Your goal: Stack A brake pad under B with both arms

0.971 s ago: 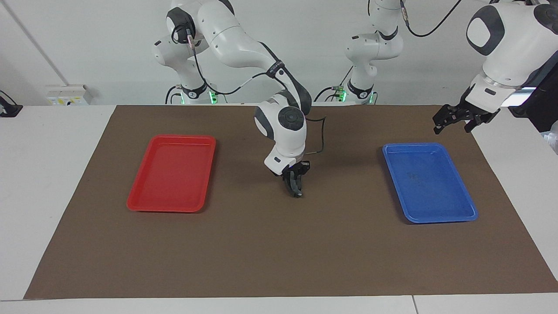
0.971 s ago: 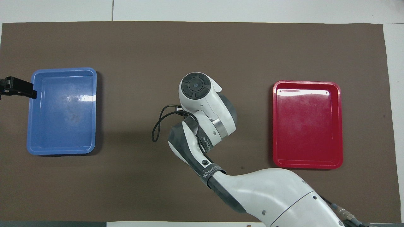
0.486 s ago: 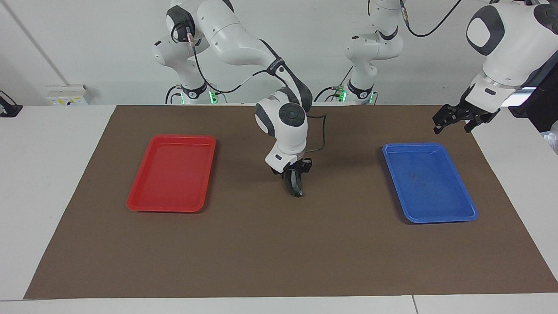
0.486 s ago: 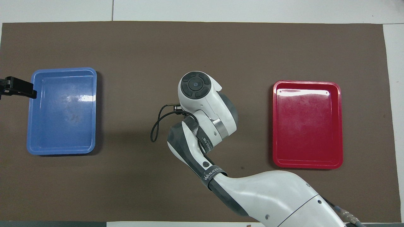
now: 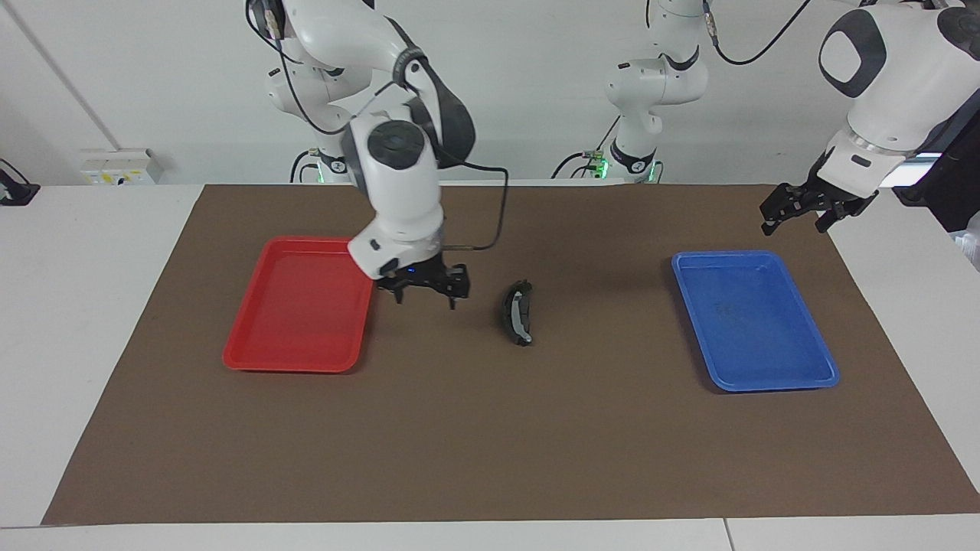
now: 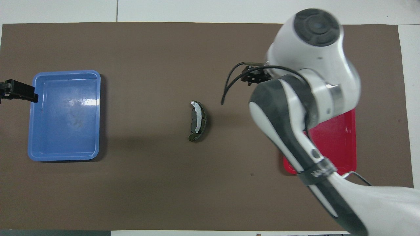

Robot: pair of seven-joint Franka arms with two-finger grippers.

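Note:
The curved black crescent pad B with its light grey strip lies on the brown mat midway between the two trays; it also shows in the overhead view. The short dark grey pad A is not separately visible; a dark edge shows under B, and I cannot tell if that is A. My right gripper is open and empty, raised over the mat beside the red tray's edge, apart from the pad; it also shows in the overhead view. My left gripper is open and waits over the mat's edge near the blue tray.
A red tray lies toward the right arm's end, empty, and the right arm partly covers it from above. A blue tray lies toward the left arm's end, empty. The brown mat covers the table.
My right gripper has let go of the pad at the mat's middle, opened, risen and swung toward the red tray. The pad stays where it was set. The left arm has not moved.

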